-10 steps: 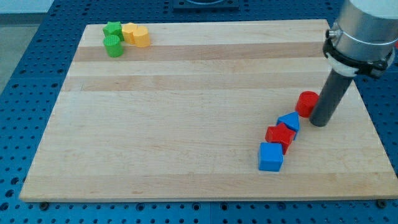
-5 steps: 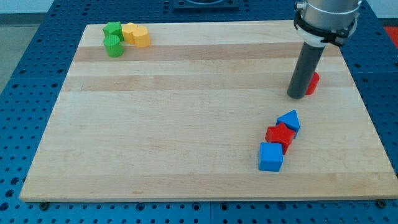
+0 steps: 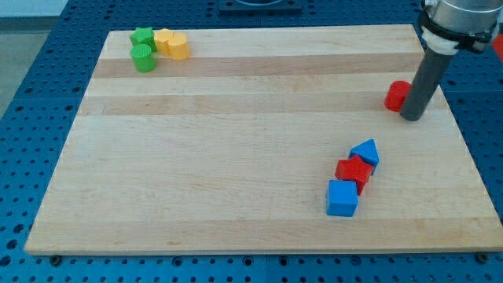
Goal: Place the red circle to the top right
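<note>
The red circle (image 3: 397, 95) lies on the wooden board (image 3: 236, 157) near its right edge, in the upper half of the view. My tip (image 3: 411, 117) stands just right of and slightly below the red circle, touching or nearly touching its right side. The rod hides part of the circle's right edge.
A blue triangle-like block (image 3: 365, 152), a red star-like block (image 3: 353, 170) and a blue cube (image 3: 342, 197) form a diagonal chain at the lower right. A green star (image 3: 142, 36), a green cylinder (image 3: 143, 58) and two yellow blocks (image 3: 172, 43) cluster at the top left.
The red circle has moved up along the right side. My tip swung from the circle's lower right to its left, and now stands on its right side again.
</note>
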